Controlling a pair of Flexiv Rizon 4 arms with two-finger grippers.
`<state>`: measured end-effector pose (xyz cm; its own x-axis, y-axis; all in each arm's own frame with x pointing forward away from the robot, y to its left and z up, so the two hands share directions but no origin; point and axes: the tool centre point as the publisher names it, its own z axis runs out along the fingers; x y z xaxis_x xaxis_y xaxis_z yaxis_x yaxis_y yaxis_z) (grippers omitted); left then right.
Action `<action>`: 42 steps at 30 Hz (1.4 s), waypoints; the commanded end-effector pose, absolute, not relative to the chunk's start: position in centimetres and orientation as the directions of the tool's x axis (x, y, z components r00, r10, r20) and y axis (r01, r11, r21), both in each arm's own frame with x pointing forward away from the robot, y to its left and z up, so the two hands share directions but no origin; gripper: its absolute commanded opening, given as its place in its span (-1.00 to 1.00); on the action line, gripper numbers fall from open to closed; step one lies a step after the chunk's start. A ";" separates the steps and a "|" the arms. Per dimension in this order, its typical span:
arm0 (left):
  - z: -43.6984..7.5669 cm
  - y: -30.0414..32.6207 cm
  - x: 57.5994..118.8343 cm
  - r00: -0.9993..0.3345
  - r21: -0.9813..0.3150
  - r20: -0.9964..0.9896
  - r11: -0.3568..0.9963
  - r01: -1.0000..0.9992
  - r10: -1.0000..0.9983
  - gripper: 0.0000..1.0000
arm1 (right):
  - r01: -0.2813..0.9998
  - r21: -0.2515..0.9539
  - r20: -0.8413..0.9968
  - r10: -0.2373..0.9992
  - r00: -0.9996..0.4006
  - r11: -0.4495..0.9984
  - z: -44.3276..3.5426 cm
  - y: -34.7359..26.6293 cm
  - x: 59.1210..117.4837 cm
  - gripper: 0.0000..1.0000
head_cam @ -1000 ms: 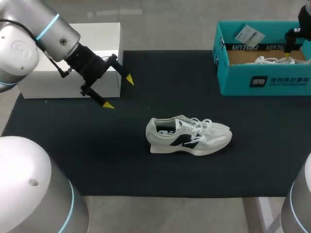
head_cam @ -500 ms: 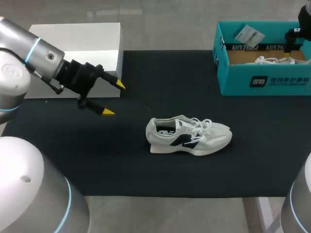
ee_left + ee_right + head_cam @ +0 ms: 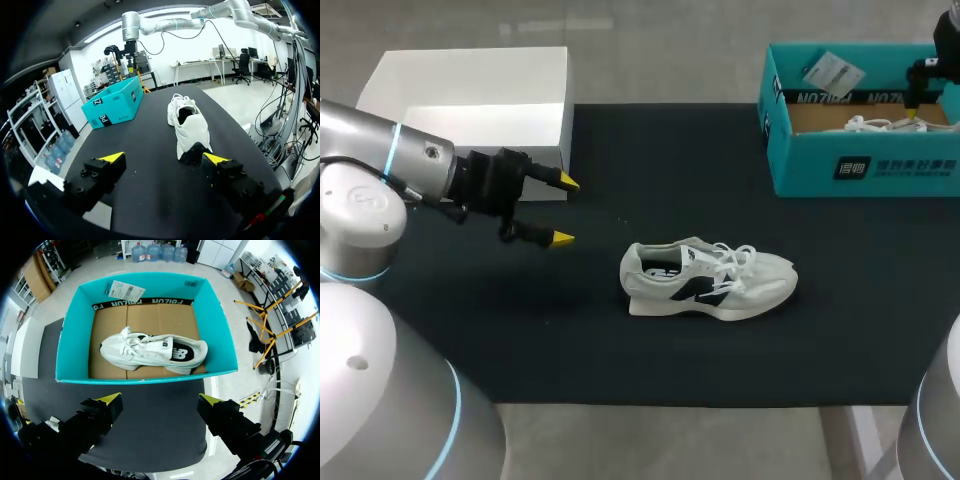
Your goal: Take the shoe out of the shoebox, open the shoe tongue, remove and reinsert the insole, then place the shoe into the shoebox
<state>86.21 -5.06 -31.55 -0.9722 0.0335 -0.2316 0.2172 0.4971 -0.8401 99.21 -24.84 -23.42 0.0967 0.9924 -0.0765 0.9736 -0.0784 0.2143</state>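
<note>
Our left gripper (image 3: 566, 210) dropped and turned toward shoe (image 3: 708, 280) heel, fingers apart, empty; we judged tongue-opening approach begun.

At mid-bench (image 3: 660, 440), on a black mat (image 3: 570, 340): a white shoe (image 3: 708, 281) with a dark side marking, upright on its sole, heel to the left, toe to the right, laces loose. Left of it and apart from it, the left gripper (image 3: 565, 210), in from the left edge, yellow-tipped fingers (image 3: 562, 238) spread wide, pointing toward the shoe's side of the mat. Behind that arm, an open white box (image 3: 470, 95) at the mat's far left corner. At far right, a teal shoebox (image 3: 865, 160), lidless, holding a second shoe (image 3: 870, 124), its white upper and laces showing; a paper tag (image 3: 833, 72) against the back wall; the right gripper (image 3: 916, 100) above the box's right end.
</note>
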 end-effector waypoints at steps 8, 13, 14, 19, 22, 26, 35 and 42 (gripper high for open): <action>-32.9 -6.0 83.7 -0.982 -0.832 -0.186 0.538 0.138 -0.036 1.00 | 0.973 0.216 -0.077 0.992 0.098 -0.079 -23.4 -24.8 99.1 1.00; -36.5 -7.4 83.5 -0.982 -0.811 -0.180 0.573 0.119 -0.050 1.00 | 0.973 0.216 -0.077 0.992 0.098 -0.079 -23.4 -24.8 99.1 1.00; -37.0 -7.7 83.3 -0.984 -0.814 -0.169 0.570 0.109 -0.053 1.00 | 0.973 0.216 -0.077 0.992 0.098 -0.079 -23.4 -24.8 99.1 1.00; -39.3 -9.4 82.7 -0.994 -0.829 -0.091 0.558 0.038 -0.067 1.00 | 0.973 0.216 -0.077 0.992 0.098 -0.079 -23.4 -24.8 99.1 1.00; -40.5 -10.1 82.5 -0.995 -0.824 -0.064 0.567 0.008 -0.079 1.00 | 0.973 0.216 -0.077 0.992 0.098 -0.079 -23.4 -24.8 99.1 1.00; -41.2 -10.9 82.1 -0.996 -0.827 -0.058 0.562 0.007 -0.073 1.00 | 0.973 0.216 -0.077 0.992 0.098 -0.079 -23.4 -24.8 99.1 1.00; -41.6 -13.6 81.2 -0.999 -0.856 -0.018 0.517 -0.005 -0.041 1.00 | 0.973 0.216 -0.077 0.992 0.098 -0.079 -23.4 -24.8 99.1 1.00; -42.1 -14.8 80.9 -0.999 -0.868 0.033 0.496 -0.031 -0.004 1.00 | 0.973 0.216 -0.077 0.992 0.098 -0.079 -23.4 -24.8 99.1 1.00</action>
<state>80.22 -14.33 -41.55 -0.9996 -0.0156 0.0256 -0.0299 0.4958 -0.8679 99.21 -24.84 -23.42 0.0967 0.9924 -0.0766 0.9736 -0.0783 0.2144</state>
